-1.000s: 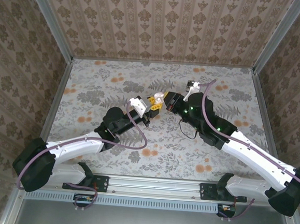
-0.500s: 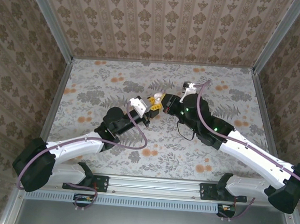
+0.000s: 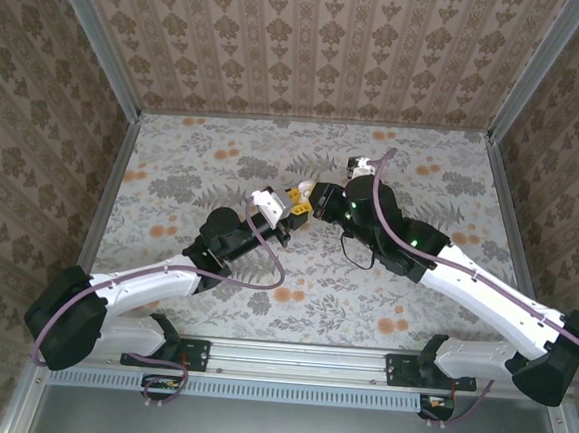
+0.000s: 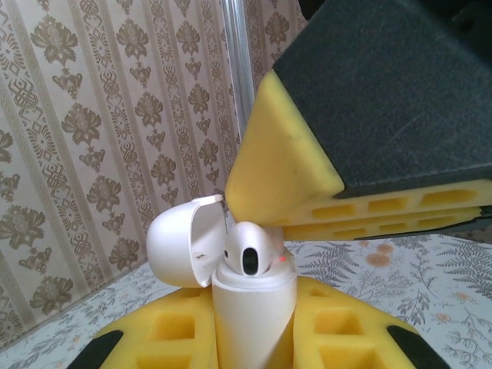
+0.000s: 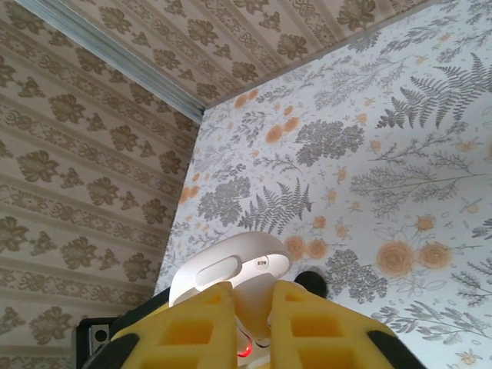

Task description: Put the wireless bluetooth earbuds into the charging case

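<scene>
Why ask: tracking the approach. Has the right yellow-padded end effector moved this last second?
Yes: the right end effector shifted slightly, turning a little.

The right gripper [image 3: 307,196] has shifted slightly, staying close to the charging case [image 4: 250,307] in the left gripper [image 3: 291,209] (yellow pads nearly meeting), its wrist swinging along.

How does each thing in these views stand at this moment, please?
charging case: upright, clamped between the left fingers.
lid: hinged open.
white earbud: sitting in the case, its head poking above the rim.
left fingers: shut on the charging case.
right fingers: close together beside the earbud; whether they grip anything, I cannot tell.
</scene>
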`<action>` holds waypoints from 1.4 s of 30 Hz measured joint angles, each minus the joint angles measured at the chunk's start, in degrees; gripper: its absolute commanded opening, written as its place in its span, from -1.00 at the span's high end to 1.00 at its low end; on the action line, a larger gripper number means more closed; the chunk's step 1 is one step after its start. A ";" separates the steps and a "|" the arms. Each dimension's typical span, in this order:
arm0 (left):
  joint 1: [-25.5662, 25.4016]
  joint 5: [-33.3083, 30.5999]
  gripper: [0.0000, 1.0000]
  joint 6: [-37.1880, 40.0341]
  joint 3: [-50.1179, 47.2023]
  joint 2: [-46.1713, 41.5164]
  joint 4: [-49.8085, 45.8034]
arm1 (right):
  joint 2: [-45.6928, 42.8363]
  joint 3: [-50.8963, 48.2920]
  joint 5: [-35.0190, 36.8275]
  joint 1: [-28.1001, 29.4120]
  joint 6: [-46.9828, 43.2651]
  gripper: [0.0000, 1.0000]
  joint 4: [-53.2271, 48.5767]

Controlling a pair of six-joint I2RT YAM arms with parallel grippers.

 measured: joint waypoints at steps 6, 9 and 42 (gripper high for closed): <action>0.04 -0.02 1.00 0.00 0.00 0.00 0.02 | 1.42 2.82 0.20 0.00 -0.46 0.50 -3.23; 0.04 -0.02 1.00 0.00 -0.09 0.00 0.20 | 1.70 3.76 0.37 0.00 -1.18 0.41 -4.79; 6.82 28.02 1.00 -16.87 -0.11 1.70 2.43 | -3.30 0.39 -30.86 -21.00 -1.81 0.32 -4.76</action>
